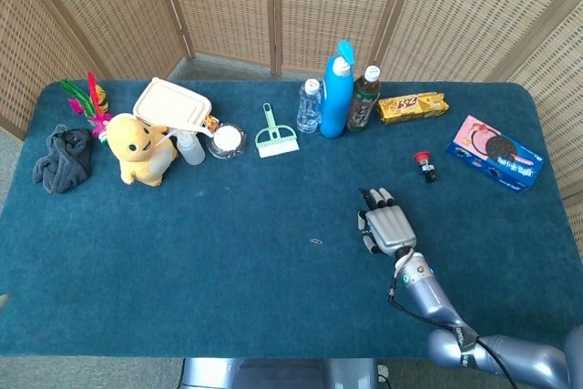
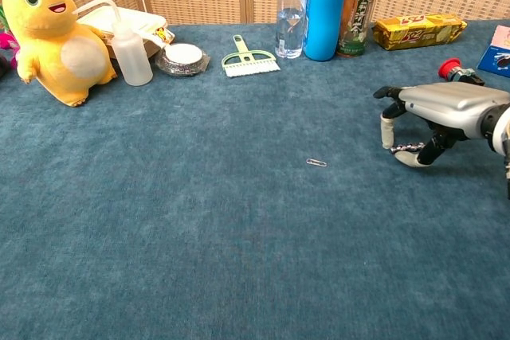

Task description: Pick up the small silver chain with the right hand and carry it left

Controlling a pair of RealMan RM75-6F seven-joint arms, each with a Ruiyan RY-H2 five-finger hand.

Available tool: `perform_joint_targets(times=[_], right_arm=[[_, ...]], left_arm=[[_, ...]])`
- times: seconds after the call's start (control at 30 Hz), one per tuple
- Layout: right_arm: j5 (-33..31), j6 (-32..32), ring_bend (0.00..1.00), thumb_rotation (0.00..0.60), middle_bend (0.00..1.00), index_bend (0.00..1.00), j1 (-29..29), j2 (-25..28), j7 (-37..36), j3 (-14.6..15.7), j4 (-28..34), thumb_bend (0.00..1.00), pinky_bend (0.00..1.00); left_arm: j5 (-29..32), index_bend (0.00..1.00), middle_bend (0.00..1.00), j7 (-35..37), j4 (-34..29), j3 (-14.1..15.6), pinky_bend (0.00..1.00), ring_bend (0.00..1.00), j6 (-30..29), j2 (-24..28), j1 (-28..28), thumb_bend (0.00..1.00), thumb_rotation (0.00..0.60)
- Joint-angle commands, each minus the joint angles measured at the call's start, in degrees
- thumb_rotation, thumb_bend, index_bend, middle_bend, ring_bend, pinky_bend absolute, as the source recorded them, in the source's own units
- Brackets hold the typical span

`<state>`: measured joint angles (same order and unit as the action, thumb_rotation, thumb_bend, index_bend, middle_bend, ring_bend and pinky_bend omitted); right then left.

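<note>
Right hand (image 2: pixel 434 121), at the right edge of the chest view, palm down and knuckles level, forearm running off frame to the right. Fingers (image 2: pixel 387 129) curled downward, thumb hooked beneath; small silver chain (image 2: pixel 407 147) pinched between them, hanging just clear of the blue surface (image 2: pixel 239 220), or perhaps brushing it. In the head view, same hand (image 1: pixel 386 226) at lower right of centre, fingertips aimed toward the top of the frame, silver arm (image 1: pixel 437 312) trailing to the lower right corner; chain hidden under the palm there. Left of the hand on the surface, a paper clip (image 2: pixel 316 162), apart from it. Along the upper edge of the chest view: blue bottle (image 2: pixel 325 7), green brush (image 2: pixel 249 59), yellow plush toy (image 2: pixel 49 33). Left hand outside both views.
</note>
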<state>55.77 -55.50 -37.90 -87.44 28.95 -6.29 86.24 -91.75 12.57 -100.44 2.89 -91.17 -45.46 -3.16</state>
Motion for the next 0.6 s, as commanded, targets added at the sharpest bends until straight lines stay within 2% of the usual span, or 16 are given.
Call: perform_joint_targets(times=[0.03, 0.13, 0.6], right_arm=[[0.12, 0.02, 0.00, 0.600, 0.00, 0.51, 0.06, 0.17, -0.12, 0.13, -0.06, 0.43, 0.00], [0.13, 0.09, 0.00, 0.600, 0.00, 0.53, 0.05, 0.37, -0.24, 0.19, -0.03, 0.43, 0.00], [-0.15, 0.98, 0.00, 0.600, 0.00, 0.50, -0.01, 0.62, -0.70, 0.83, -0.67, 0.44, 0.00]], left_arm=[[-0.05, 0.00, 0.00, -0.10, -0.04, 0.01, 0.05, 0.00, -0.01, -0.01, 0.00, 0.36, 0.600], [-0.05, 0.00, 0.00, -0.29, -0.13, 0.05, 0.05, 0.00, 0.05, -0.05, 0.00, 0.36, 0.600], [-0.10, 0.00, 0.00, -0.48, -0.25, 0.13, 0.05, 0.00, 0.31, -0.06, 0.10, 0.36, 0.600]])
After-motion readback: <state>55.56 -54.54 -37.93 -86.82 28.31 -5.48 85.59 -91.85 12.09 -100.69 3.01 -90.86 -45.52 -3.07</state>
